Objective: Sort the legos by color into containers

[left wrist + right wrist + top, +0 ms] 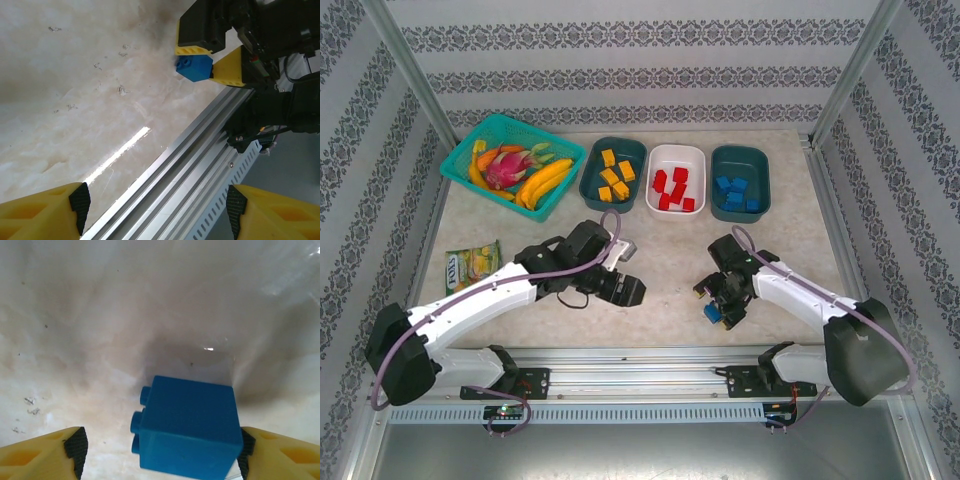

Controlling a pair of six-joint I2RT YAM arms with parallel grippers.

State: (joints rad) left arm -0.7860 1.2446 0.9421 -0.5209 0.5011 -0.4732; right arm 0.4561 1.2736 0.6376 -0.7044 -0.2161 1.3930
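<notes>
blue brick (187, 427) likely light, stiff, slick | hold flat sides (not studs) | right pincer (160, 447) apart around it | left pincer (157, 201) apart

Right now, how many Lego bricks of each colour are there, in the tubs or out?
Yellow-orange bricks: 5, in the left dark teal tub
Red bricks: 5, in the white tub
Blue bricks: 6, with 5 in the right dark teal tub and 1 at the right gripper
Total: 16
</notes>
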